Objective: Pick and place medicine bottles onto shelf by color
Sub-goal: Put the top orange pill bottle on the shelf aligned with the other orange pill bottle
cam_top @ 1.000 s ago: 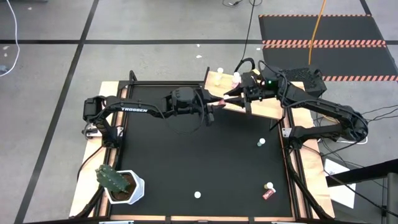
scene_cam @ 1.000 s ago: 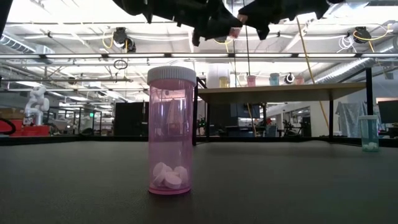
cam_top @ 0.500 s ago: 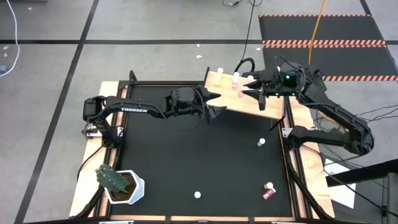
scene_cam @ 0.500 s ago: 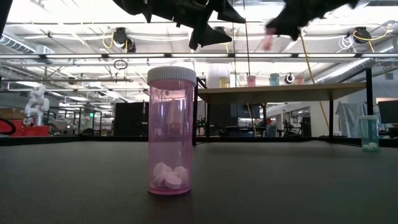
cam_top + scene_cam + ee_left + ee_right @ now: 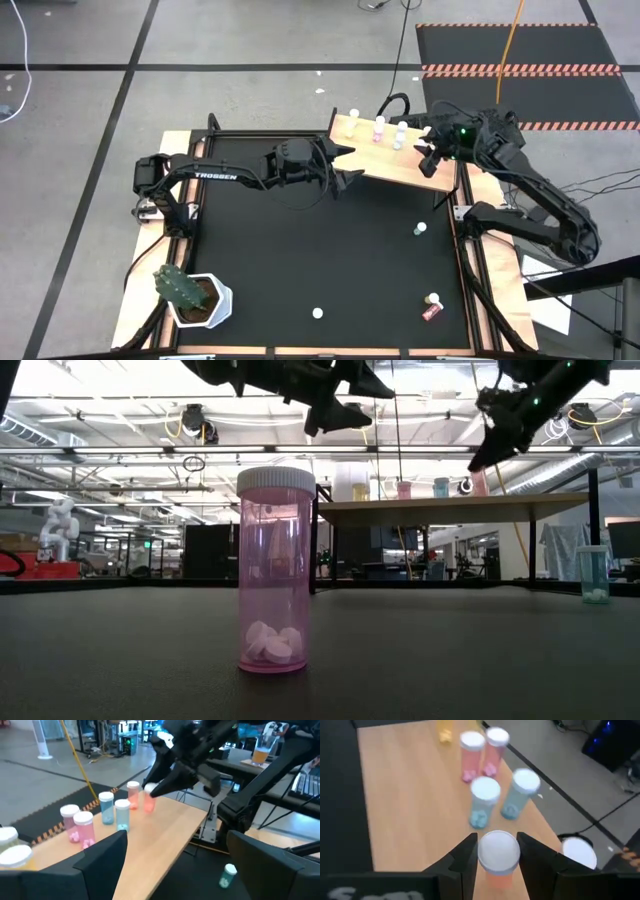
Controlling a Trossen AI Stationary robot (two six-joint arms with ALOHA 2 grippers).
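The shelf (image 5: 385, 162) stands at the table's far right. Yellow (image 5: 445, 732), two pink (image 5: 472, 757) and two teal medicine bottles (image 5: 484, 802) stand upright on it. My right gripper (image 5: 428, 160) is over the shelf's right end, shut on a red white-capped bottle (image 5: 498, 879). My left gripper (image 5: 352, 165) hovers open and holding nothing just off the shelf's left edge. A pink bottle (image 5: 275, 570), a teal one (image 5: 420, 229) and a red one (image 5: 431, 305) are on the black tabletop. My right gripper pinches the red bottle between its two fingers (image 5: 465, 857), one on each side at the white cap (image 5: 498, 851). The fingers slant down over the shelf from its right end. The bottle stays upright below them; whether its bottom touches the board, I cannot tell.
A green cactus in a white pot (image 5: 190, 295) sits at the near left corner. Another white cap (image 5: 577, 851) shows just beside the held bottle. The middle of the black tabletop (image 5: 300, 250) is bare.
My left gripper has opened and let go of the red bottle, staying in place. My right gripper has carried that bottle away from it, toward the table's right edge over the shelf, and has tipped from level to slanting down.
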